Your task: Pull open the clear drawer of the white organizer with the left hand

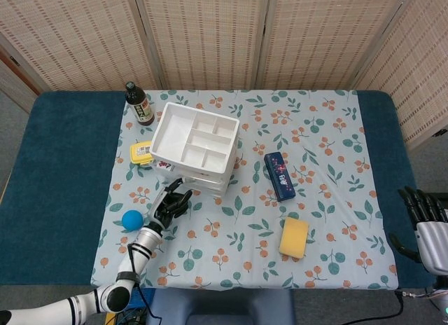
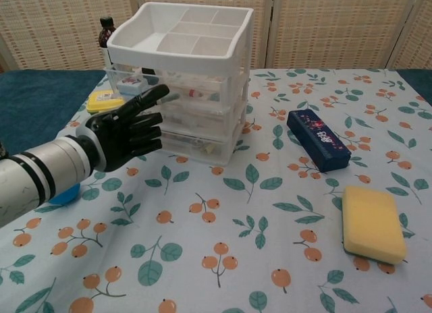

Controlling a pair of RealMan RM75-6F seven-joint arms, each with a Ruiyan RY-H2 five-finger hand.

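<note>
On the floral-clothed tabletop [image 1: 329, 150], the black left hand [image 2: 128, 131] hooks its fingers on the top clear plastic drawer [image 2: 131, 80], which juts from the white plastic organizer [image 2: 185, 70], while the right hand [image 1: 423, 211] hangs with fingers apart, holding nothing, at the table's edge.

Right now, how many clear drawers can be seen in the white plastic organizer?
3, stacked in the white plastic organizer: the top clear drawer pulled partly out, the middle drawer and the bottom drawer beneath it.
</note>
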